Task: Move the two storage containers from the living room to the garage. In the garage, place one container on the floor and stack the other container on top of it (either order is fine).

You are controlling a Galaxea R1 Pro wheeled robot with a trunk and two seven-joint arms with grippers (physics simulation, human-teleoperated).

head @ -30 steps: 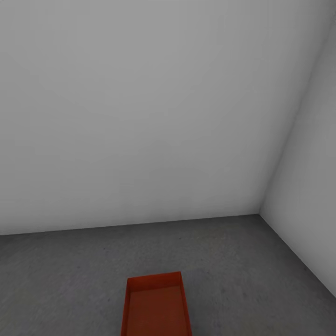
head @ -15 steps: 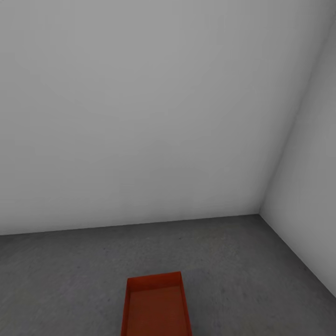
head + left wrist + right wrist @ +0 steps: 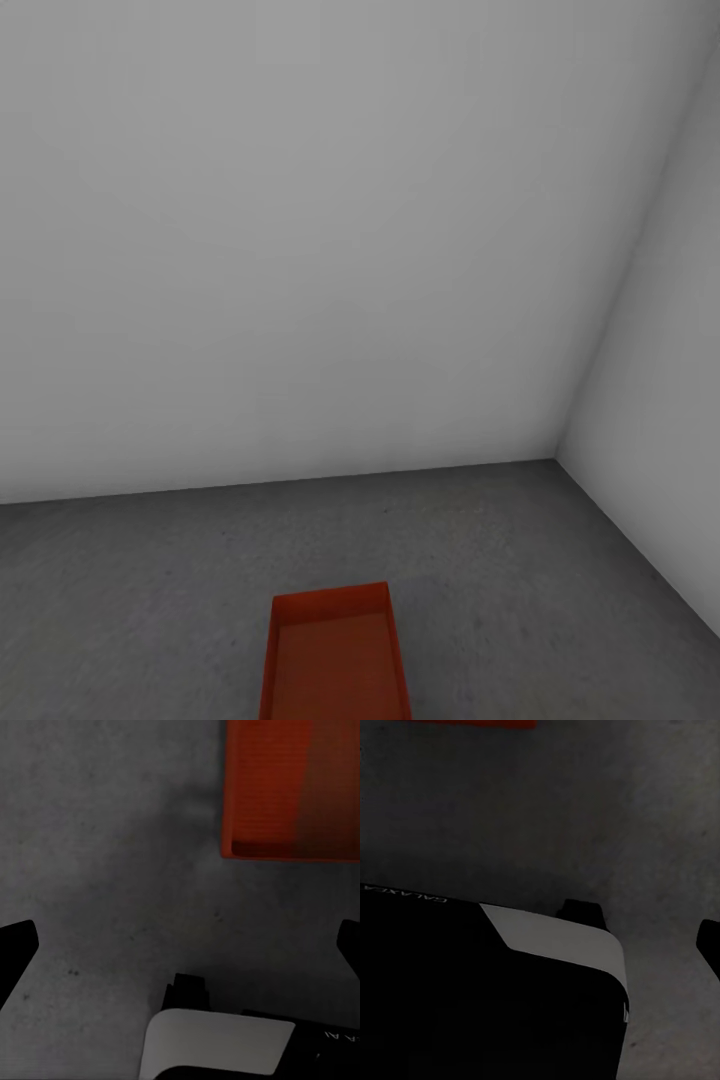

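One orange bin (image 3: 335, 655) sits on the concrete floor (image 3: 550, 570) near the wall corner, ahead of the left gripper (image 3: 180, 937), whose fingers (image 3: 16, 945) are spread wide and empty. I cannot tell how the right gripper stands. To stack well, I judge the second bin should come down level and square over this one.

Left gripper (image 3: 184, 941): two black fingertips (image 3: 16, 945) with flat, angled ends. Robot base (image 3: 217, 1042): white rounded panel over a black housing with faint pale lettering and a small black stepped block. Right wrist view: the same base (image 3: 510, 997), black with a white curved panel, "GALAXEA" lettering; one black fingertip (image 3: 709, 943).
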